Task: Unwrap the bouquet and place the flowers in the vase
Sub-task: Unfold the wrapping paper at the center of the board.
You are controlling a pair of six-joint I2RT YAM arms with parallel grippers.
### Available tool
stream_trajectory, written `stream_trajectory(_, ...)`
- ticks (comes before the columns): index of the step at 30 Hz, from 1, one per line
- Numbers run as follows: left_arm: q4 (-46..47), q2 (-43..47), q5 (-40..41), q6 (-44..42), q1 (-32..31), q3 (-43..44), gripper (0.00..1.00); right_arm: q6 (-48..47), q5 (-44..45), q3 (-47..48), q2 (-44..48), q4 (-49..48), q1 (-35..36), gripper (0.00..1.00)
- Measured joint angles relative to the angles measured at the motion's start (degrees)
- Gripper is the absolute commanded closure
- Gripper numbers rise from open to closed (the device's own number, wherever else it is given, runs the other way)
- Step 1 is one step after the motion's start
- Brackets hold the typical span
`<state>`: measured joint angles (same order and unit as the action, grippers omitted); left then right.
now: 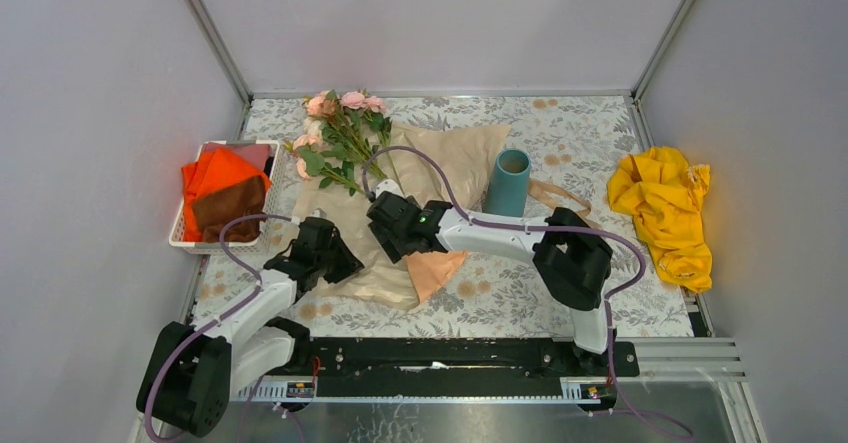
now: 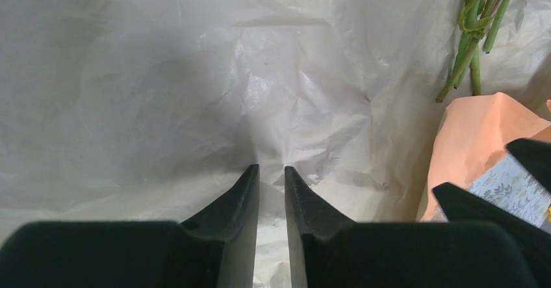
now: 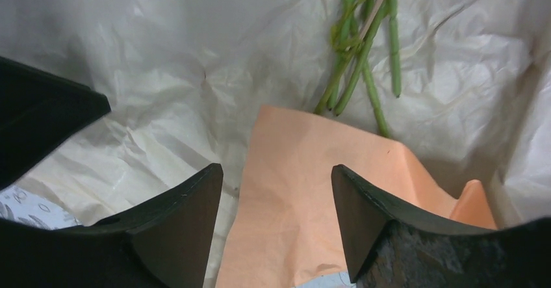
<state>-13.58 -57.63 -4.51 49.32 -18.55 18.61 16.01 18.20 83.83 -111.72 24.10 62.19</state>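
1. Orange cloths (image 1: 215, 168) fill a white basket (image 1: 185, 238) far left of the vase (image 1: 509, 183), clear of the work.
2. Left pincer (image 2: 271, 169), left of the vase, is nearly closed and seems to pinch a fold of pale wrapping paper (image 1: 450, 158), probably to steady the sheet.
3. Flowers (image 1: 340, 133) lie on the opened paper, left of and behind the vase, their stems bound by a green tie. They are not yet in the vase.
4. Right pincer (image 3: 277, 171), just left of the vase, hangs open over a peach flap (image 3: 305, 190) near the stem ends (image 3: 354, 73), likely readying a grab.
5. Yellow cloth (image 1: 665, 208) lies on the counter (image 1: 560, 293), well right of the vase.
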Motion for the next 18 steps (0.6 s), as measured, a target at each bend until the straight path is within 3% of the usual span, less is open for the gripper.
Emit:
stream_trajectory(3, 0.55, -0.48, -0.07, 0.02, 0.00, 0.00, 0.74, 0.48, -1.46, -1.38, -0.13, 0.94, 0.00, 0.54)
stream_trajectory(7, 1.60, -1.14, -0.15, 0.00, 0.00, 0.00, 0.74, 1.42, -2.36, -1.53, -1.60, 1.31, 0.00, 0.96)
stream_trajectory(8, 1.60, -1.14, -0.13, 0.02, 0.00, 0.00, 0.74, 1.66, -2.36, -1.55, -1.95, 1.42, 0.00, 1.00)
stream_trajectory(16, -0.48, -0.48, 0.61, -0.48, 0.00, 0.81, 0.74, 4.28, -0.83, -7.74, 1.66, 1.20, 0.00, 1.00)
stream_trajectory(18, -1.44, -0.46, 1.09, -0.94, 0.00, 1.90, 0.74, 5.07, -0.72, -11.63, 6.27, 1.31, 0.00, 0.93)
